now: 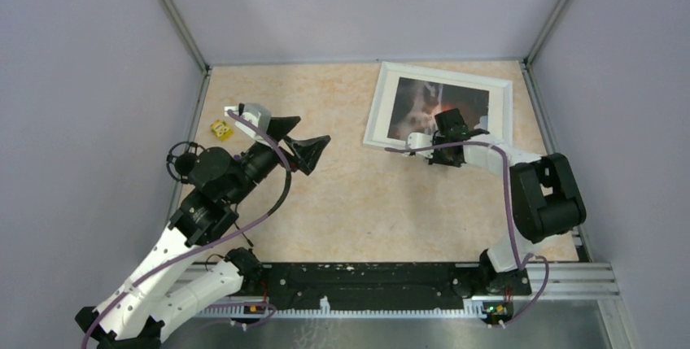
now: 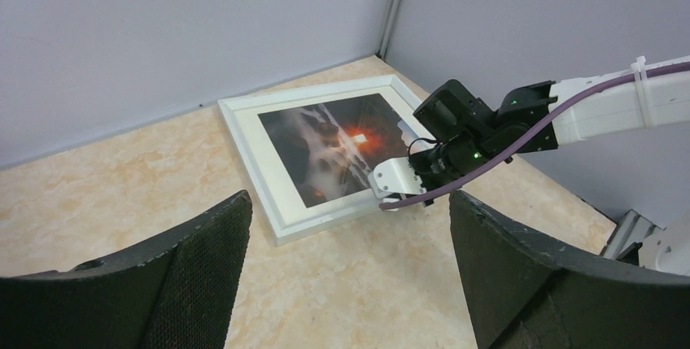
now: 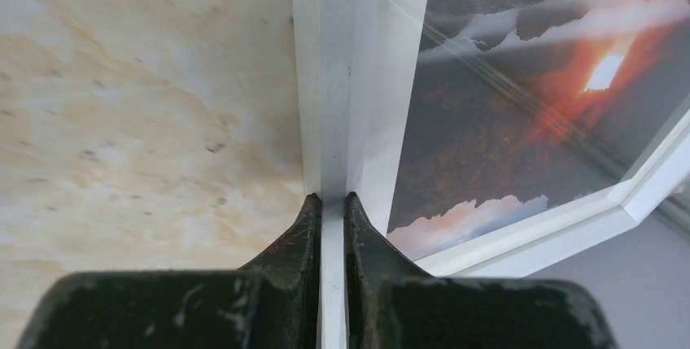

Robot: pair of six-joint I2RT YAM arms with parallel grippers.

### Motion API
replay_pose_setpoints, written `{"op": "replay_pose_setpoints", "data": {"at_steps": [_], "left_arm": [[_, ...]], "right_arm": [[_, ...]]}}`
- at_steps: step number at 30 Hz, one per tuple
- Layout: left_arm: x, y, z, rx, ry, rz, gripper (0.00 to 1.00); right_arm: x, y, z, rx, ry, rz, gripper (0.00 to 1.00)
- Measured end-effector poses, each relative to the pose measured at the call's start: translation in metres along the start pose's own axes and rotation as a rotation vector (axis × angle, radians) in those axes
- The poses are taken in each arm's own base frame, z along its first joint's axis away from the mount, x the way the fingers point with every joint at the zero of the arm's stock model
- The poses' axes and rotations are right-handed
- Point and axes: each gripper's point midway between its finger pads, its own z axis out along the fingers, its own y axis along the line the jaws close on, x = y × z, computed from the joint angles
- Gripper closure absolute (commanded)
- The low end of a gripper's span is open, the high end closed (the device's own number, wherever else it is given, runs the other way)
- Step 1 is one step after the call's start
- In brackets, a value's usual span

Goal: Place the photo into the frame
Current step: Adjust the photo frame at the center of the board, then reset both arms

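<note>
The frame (image 1: 374, 117), with thin white bars, lies at the back right of the table. The photo (image 1: 419, 105), dark with an orange-red glow, lies inside it. My right gripper (image 1: 446, 147) is at the frame's near bar. The right wrist view shows the right gripper (image 3: 333, 198) shut on a thin white ridge of the frame (image 3: 334, 80), close to a corner, with the photo (image 3: 504, 105) just to the right. My left gripper (image 1: 305, 139) hovers open over the table's left half. In its own view the left gripper (image 2: 350, 202) faces the frame (image 2: 244, 150) and the photo (image 2: 325, 150), holding nothing.
A small yellow object (image 1: 220, 128) lies near the left wall, behind the left arm. Grey walls close in the table on three sides. The black base rail (image 1: 366, 276) runs along the near edge.
</note>
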Motion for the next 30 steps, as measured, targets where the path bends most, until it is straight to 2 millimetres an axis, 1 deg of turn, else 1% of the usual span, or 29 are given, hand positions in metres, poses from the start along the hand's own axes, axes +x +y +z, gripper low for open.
{"op": "replay_pose_setpoints", "data": {"at_steps": [1,2,4,5,7,8,9,10,12,14,16,17,18,20,21,22,24,25,27,28,30], "left_arm": [[-0.001,0.000,0.000,-0.003,-0.003,0.001,0.07],[-0.001,0.001,-0.001,-0.006,-0.005,0.001,0.07],[-0.003,0.002,-0.001,-0.013,-0.010,0.001,0.07],[-0.003,0.003,-0.001,-0.019,-0.012,0.002,0.07],[-0.003,0.004,-0.001,-0.025,-0.013,0.002,0.07],[-0.004,0.005,-0.001,-0.032,-0.015,0.003,0.07],[-0.004,0.007,-0.001,-0.038,-0.015,0.007,0.06],[-0.005,0.008,-0.001,-0.048,-0.017,0.012,0.06],[-0.009,0.013,0.001,-0.072,-0.022,0.023,0.06],[-0.018,0.017,0.005,-0.099,-0.033,0.037,0.03],[-0.035,0.021,0.008,-0.134,-0.057,0.045,0.01],[-0.043,0.023,0.010,-0.154,-0.066,0.048,0.01],[-0.050,0.026,0.012,-0.173,-0.076,0.051,0.01],[-0.065,0.030,0.013,-0.210,-0.095,0.060,0.01],[-0.076,0.032,0.014,-0.227,-0.110,0.067,0.01],[-0.086,0.033,0.015,-0.240,-0.125,0.071,0.01],[-0.105,0.032,0.016,-0.251,-0.158,0.083,0.01],[-0.115,0.032,0.016,-0.257,-0.178,0.088,0.01],[-0.131,0.032,0.014,-0.267,-0.209,0.099,0.01],[-0.139,0.032,0.013,-0.273,-0.223,0.103,0.01],[-0.151,0.032,0.010,-0.284,-0.248,0.108,0.01]], "right_arm": [[0.006,-0.006,0.002,0.013,-0.003,-0.016,0.97],[0.011,-0.011,0.003,0.029,-0.003,-0.030,0.80],[0.018,-0.020,0.005,0.055,0.000,-0.047,0.41],[0.022,-0.022,0.005,0.059,0.005,-0.053,0.30],[0.023,-0.024,0.001,0.068,-0.002,-0.033,0.15],[0.022,-0.025,-0.006,0.078,-0.012,-0.016,0.05],[0.018,-0.027,-0.016,0.097,-0.032,0.002,0.02],[0.012,-0.030,-0.028,0.121,-0.062,0.022,0.01],[-0.013,-0.039,-0.065,0.200,-0.173,0.069,0.01],[-0.043,-0.044,-0.108,0.271,-0.315,0.128,0.01],[-0.076,-0.050,-0.162,0.339,-0.497,0.240,0.01],[-0.090,-0.053,-0.192,0.366,-0.604,0.322,0.01],[-0.101,-0.058,-0.227,0.392,-0.724,0.441,0.01],[-0.103,-0.069,-0.289,0.447,-0.922,0.672,0.01],[-0.101,-0.072,-0.323,0.463,-1.031,0.789,0.01],[-0.097,-0.072,-0.352,0.471,-1.129,0.876,0.01],[-0.090,-0.067,-0.399,0.460,-1.299,0.991,0.01],[-0.086,-0.063,-0.419,0.452,-1.364,1.032,0.01],[-0.076,-0.062,-0.449,0.447,-1.452,1.118,0.01],[-0.072,-0.063,-0.459,0.449,-1.478,1.155,0.01],[-0.066,-0.066,-0.470,0.458,-1.510,1.212,0.01]]}}
